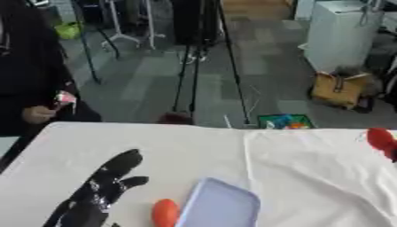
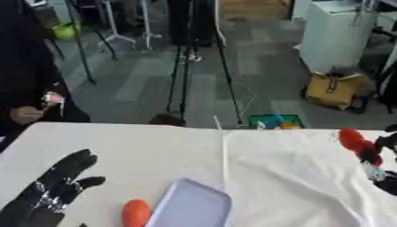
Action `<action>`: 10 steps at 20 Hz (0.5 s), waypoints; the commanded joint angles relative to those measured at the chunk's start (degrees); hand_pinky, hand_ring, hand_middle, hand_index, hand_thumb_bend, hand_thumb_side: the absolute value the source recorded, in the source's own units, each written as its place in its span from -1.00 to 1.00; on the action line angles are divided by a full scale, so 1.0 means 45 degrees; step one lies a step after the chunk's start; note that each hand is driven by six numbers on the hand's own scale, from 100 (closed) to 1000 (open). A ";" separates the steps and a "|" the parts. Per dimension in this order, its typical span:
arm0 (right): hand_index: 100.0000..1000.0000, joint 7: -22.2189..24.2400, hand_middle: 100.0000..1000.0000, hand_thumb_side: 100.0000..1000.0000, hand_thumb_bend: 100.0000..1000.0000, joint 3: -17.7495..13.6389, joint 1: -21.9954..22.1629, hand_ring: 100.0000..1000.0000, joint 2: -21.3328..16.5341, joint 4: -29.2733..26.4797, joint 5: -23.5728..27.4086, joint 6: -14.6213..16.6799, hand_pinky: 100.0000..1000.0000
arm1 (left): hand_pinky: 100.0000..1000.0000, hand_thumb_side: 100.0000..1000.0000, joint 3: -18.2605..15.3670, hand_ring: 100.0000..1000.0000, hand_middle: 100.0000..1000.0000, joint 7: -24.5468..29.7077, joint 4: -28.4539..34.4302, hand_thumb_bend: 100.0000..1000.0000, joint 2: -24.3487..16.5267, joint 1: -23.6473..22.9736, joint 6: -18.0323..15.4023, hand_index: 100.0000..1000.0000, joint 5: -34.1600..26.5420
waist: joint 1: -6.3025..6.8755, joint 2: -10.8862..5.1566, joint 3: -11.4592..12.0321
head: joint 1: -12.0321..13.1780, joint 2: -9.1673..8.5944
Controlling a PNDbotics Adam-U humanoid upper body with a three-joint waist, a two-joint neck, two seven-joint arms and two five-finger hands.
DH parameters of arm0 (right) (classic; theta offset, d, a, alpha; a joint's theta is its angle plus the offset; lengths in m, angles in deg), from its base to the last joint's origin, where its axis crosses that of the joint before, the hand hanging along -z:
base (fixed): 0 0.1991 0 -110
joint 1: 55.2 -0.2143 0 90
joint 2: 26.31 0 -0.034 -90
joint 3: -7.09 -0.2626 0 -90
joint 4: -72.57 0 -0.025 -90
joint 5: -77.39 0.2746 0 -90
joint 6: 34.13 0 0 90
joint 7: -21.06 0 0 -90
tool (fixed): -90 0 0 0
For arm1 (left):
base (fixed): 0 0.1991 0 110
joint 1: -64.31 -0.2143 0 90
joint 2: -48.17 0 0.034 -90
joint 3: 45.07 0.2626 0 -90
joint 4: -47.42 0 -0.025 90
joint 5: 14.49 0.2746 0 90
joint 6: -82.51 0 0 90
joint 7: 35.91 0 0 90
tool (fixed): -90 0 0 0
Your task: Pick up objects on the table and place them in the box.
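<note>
Box (image 1: 221,206) sits at table's (image 1: 194,146) near edge, w/ nothing visible inside as far as shown. Orange object (image 1: 164,213) lies just left of box, touching or nearly. Right hand (image 2: 378,166), far right of box, is curled round a red object (image 2: 353,141), prob. next to go in. Left hand (image 1: 101,188), left of box, is released, fingers straight. Cloth betw. red object & box looks bare, so room to carry across.
</note>
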 commanded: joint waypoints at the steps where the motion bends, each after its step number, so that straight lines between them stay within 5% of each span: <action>1: -0.06 0.0130 -0.91 -0.10 -1.00 -0.0009 -0.0141 0.39 -0.0700 -0.0715 0.0309 0.0007 0.51 | 0.73 1.00 -0.0018 1.00 0.91 -0.0018 0.0182 -0.92 -0.0286 0.0013 0.0035 0.83 -0.0085 | -0.0050 -0.0370 -0.0031 | 0.0062 0.0052; 10: -0.07 0.0765 -0.94 -0.11 -1.00 0.0153 -0.0081 0.35 -0.1141 -0.2274 0.1165 -0.0033 0.50 | 0.73 1.00 -0.0028 1.00 0.91 -0.0047 0.0182 -0.92 -0.0327 -0.0009 0.0071 0.83 -0.0162 | -0.0115 -0.0560 -0.0072 | 0.0099 0.0143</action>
